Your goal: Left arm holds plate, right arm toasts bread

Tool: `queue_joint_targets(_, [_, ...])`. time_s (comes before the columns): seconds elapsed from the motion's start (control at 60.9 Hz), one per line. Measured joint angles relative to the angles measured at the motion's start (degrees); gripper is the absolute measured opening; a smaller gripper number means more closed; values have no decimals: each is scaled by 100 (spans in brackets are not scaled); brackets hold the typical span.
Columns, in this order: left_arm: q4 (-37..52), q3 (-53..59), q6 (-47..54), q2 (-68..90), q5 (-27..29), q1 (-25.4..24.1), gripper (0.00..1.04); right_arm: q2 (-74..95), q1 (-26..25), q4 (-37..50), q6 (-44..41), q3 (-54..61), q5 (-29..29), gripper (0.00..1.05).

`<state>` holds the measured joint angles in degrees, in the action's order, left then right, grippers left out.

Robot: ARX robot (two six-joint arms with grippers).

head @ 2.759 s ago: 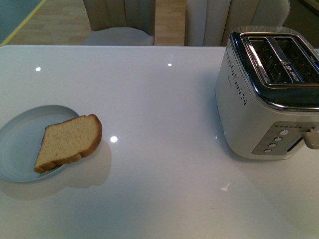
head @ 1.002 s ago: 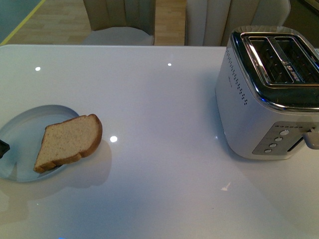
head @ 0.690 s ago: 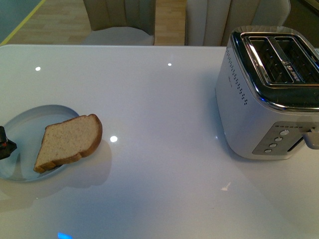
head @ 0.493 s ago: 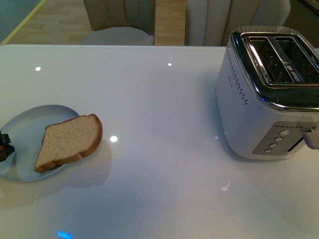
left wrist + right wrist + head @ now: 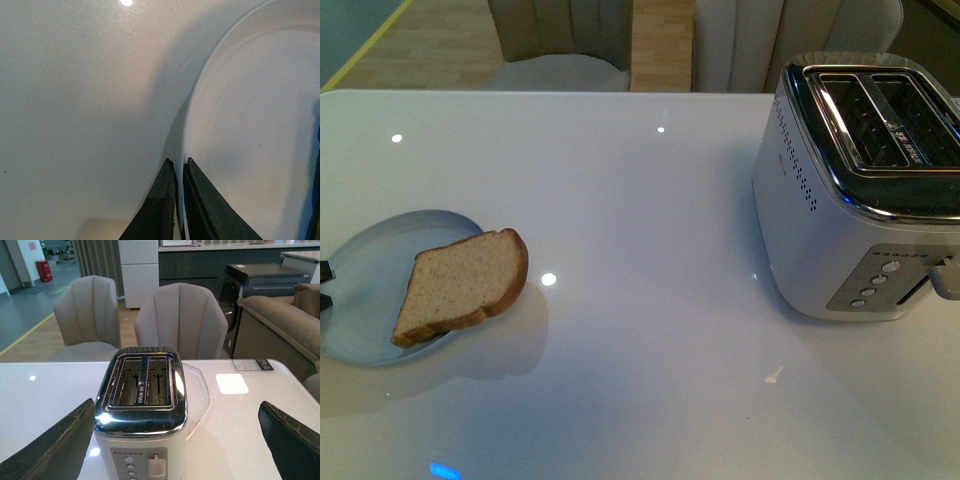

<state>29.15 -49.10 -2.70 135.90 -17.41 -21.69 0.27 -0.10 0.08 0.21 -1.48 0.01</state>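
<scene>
Broadly, a glossy white tabletop (image 5: 650,230) fills the front view, with beige upholstered chairs (image 5: 177,320) standing beyond its far edge. A white two-slot toaster with a chrome top (image 5: 840,210) sits at the right of the table, both slots empty, its buttons and lever on the near face. Well apart from it, at the near left, lies the round, shallow, pale blue-white plate (image 5: 370,260). The slice of light brown wholemeal bread (image 5: 460,285) rests on the plate's right part, its rounded crust reaching out past the right rim over the table and its straight cut edge lying toward the near left. The left gripper (image 5: 179,162) sits at the plate's left rim, its dark fingers (image 5: 160,200) drawn almost together with the rim pinched between them, one inside and one outside. The right gripper (image 5: 176,405) hangs on the near side of the toaster, facing it, black fingers (image 5: 55,445) spread wide and holding nothing.
</scene>
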Motion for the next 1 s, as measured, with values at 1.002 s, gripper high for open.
queue_joint_targets(1.002, [-2559, 750, -2201, -4730, -350, 986, 3, 0, 0, 0, 0, 0, 0, 96])
